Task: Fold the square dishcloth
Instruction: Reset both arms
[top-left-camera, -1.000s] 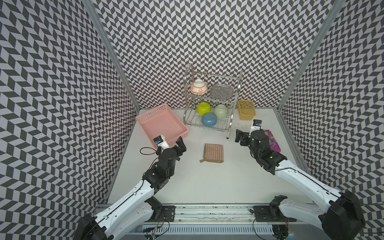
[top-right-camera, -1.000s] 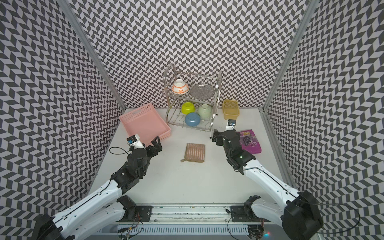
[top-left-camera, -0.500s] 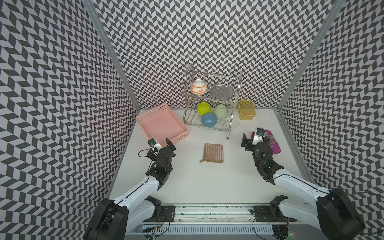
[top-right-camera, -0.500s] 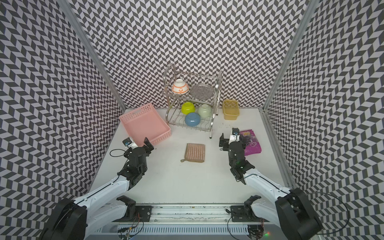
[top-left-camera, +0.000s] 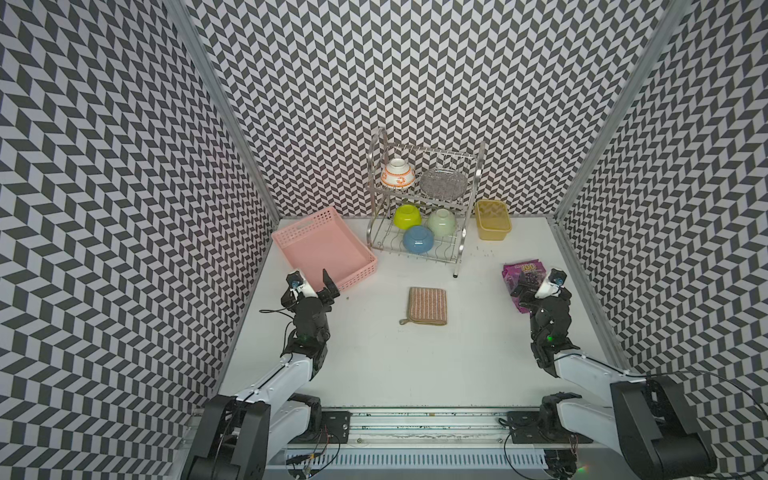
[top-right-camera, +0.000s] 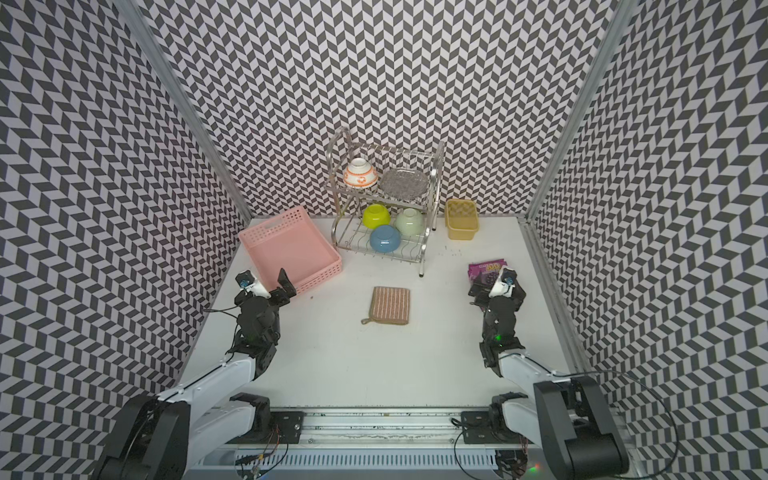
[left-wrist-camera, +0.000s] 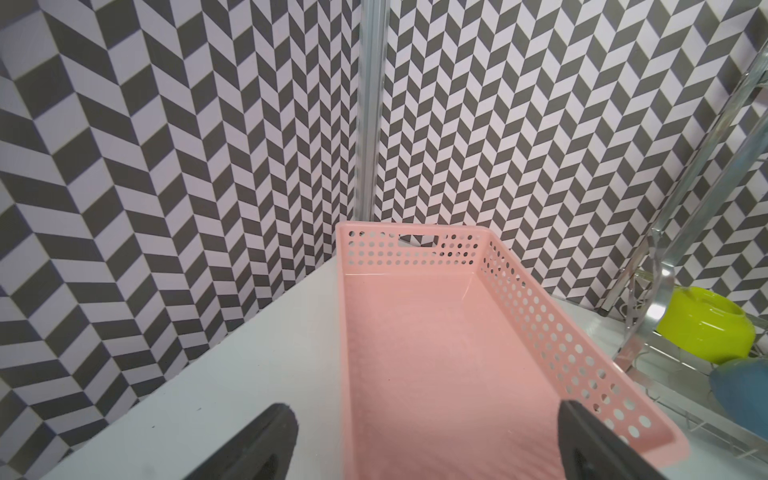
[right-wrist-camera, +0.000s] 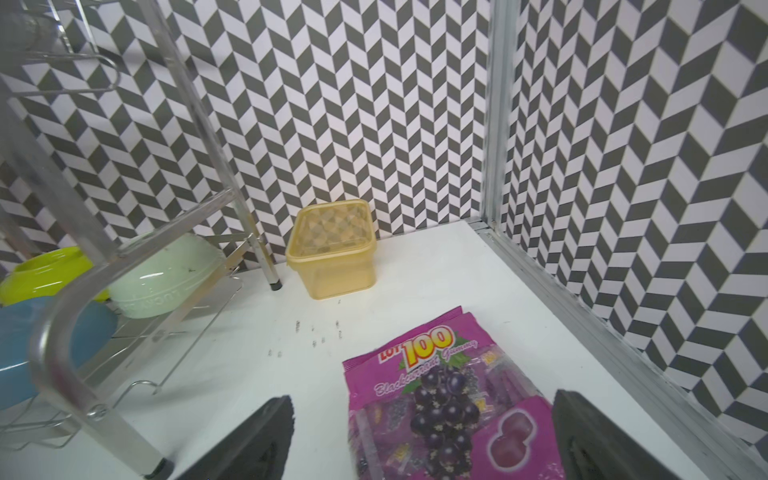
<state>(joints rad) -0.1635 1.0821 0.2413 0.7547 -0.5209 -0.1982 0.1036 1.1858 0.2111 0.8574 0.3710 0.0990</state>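
The cloth (top-left-camera: 428, 305) lies flat on the table (top-left-camera: 374, 365), just right of the frame's centre in both top views, below the rack (top-left-camera: 424, 199). Nothing touches it. Its outline is small, tidy and close to square, so a long axis is hard to call. If it has one, it runs up-down in the frame, along the stripes. A hanging loop sticks out at the lower-left corner and points left. The lower edge looks thick, as if layers are stacked there.

The cloth appears already folded, so the task looks finished or nearly so. If another fold is wanted, a gripper would need to come in low at one edge, pinch all the layers and carry them across without dragging the cloth.

The left gripper (top-left-camera: 328, 286) sits well apart at centre left, over the near corner of the basket (top-left-camera: 316, 232), jaws spread wide and holding nothing. The right gripper (top-left-camera: 523, 296) sits at centre right above the bag (top-left-camera: 515, 272), equally wide and also empty.
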